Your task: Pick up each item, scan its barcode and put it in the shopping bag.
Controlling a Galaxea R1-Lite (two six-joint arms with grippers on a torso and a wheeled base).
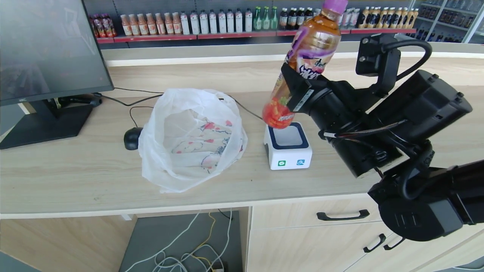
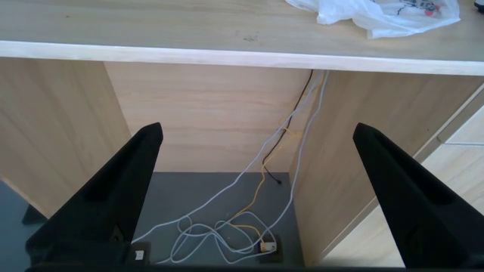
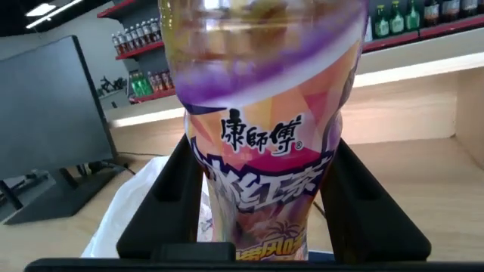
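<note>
Facing the open bay under the counter (image 1: 75, 170), the left gripper (image 2: 257, 128) is released, its 2 black fingers spread wide apart. Loose white and yellow cables (image 2: 242, 219) lie on the dark floor of that bay. At the lower right of the head view, a pale wooden drawer and 2 cabinet doors with black handles sit under the countertop.

On the counter, left of centre in the frame, a white plastic shopping bag (image 1: 191, 139) sits open, with red-and-white printed packaging showing through it. Just to its right stands a small white barcode scanner (image 1: 288, 149), its dark window facing up.

The right gripper (image 1: 297, 85) is clenched on a tea bottle (image 1: 315, 41) with a purple cap and purple label. It holds the bottle at its middle, tilted with the cap toward the upper right of the frame. The bottle's red base hangs over the scanner's far edge.

A black mouse (image 1: 132, 138) rests beside the bag's left side. A dark monitor (image 1: 49, 45) fills the upper left. Along the top edge, a red shelf (image 1: 211, 20) carries rows of bottles.
</note>
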